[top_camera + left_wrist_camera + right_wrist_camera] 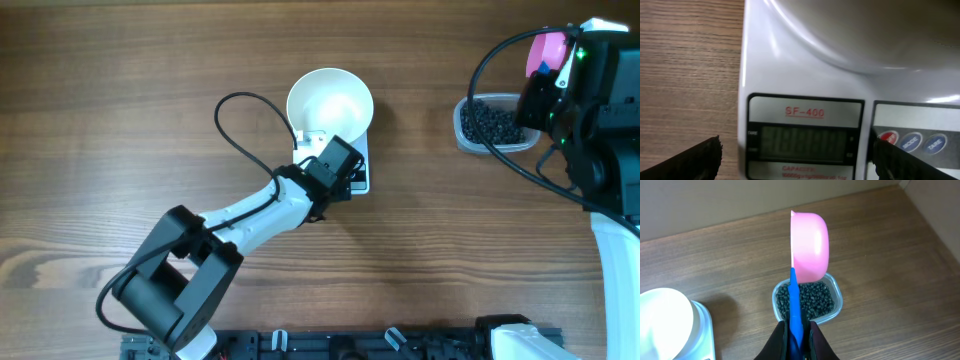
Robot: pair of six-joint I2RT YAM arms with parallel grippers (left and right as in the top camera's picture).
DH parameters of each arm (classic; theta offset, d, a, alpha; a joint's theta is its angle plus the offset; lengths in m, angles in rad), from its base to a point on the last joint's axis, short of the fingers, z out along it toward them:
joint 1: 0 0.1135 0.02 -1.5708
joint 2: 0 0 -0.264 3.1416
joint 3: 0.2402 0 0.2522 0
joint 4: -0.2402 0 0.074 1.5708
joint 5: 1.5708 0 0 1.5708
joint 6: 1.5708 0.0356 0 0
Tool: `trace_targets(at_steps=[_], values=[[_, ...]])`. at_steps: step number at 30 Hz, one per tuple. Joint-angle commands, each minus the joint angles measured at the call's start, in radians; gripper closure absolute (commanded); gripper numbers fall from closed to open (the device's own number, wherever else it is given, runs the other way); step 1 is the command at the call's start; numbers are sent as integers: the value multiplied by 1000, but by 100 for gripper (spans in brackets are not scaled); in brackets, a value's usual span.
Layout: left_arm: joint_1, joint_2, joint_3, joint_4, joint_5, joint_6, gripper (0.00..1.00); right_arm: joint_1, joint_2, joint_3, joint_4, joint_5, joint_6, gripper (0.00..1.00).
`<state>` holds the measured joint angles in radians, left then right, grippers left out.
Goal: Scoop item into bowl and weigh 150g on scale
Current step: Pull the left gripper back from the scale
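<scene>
pink scoop [547, 48], handle clamped in the right gripper [796, 329], sits just upper right of the black beans [495, 122], overhead frame.

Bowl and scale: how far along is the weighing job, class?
Done: the empty white bowl sits on the scale. In hand: the right jaws grip the pink scoop above the tub of black grains. Left: scooping grains into the bowl and reaching the target weight.
</scene>
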<state>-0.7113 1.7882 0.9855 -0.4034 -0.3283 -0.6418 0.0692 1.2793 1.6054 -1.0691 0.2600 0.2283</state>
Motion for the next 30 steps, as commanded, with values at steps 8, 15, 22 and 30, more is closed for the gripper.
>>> trace_targets(at_steps=[8,15,22,30], values=[[14,-270,-42,-35,190,227,0,0,5,16,-2,21,-19,96],[105,-393,-42,-216,221,329,0,0,5,16,-6,21,-19,96],[159,-393,-42,-253,398,540,0,0,7,16,-5,20,-19,96],[188,-393,-43,-287,233,514,0,0,7,16,-1,20,-19,96]])
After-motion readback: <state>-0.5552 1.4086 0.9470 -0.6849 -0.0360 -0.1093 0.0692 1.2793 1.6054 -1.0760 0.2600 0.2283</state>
